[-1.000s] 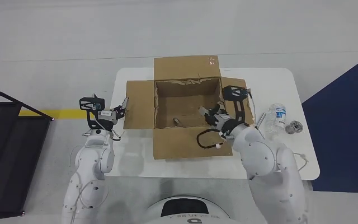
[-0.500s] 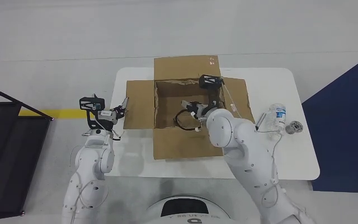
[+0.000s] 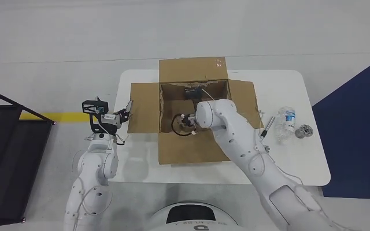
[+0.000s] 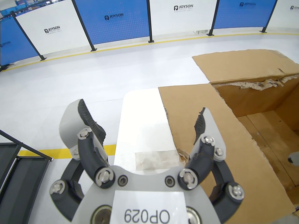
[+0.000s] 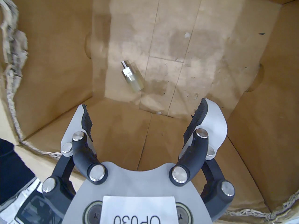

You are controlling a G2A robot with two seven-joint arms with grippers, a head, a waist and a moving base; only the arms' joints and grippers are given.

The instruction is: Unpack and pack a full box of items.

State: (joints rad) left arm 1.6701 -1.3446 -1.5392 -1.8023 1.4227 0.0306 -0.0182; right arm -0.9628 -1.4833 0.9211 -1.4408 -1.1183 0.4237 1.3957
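An open cardboard box stands mid-table with its flaps spread out. On its floor lies a small fitting with a silver tip and a clear, yellowish body, on its side. My right gripper hangs open inside the box, above the fitting and a little to one side, holding nothing. From above, the right arm crosses the box and its gripper is over the left part of the floor. My left gripper is open and empty, held over the table's left end beside the box's left flap; from above the left gripper is level with that flap.
A clear water bottle and a small round metal part lie at the right end of the white table. A thin pen-like thing lies beside the right flap. A black rack stands to the left.
My right arm has swung from the box's right side leftward and deeper into the box, over the fitting. The left arm has stayed where it was.
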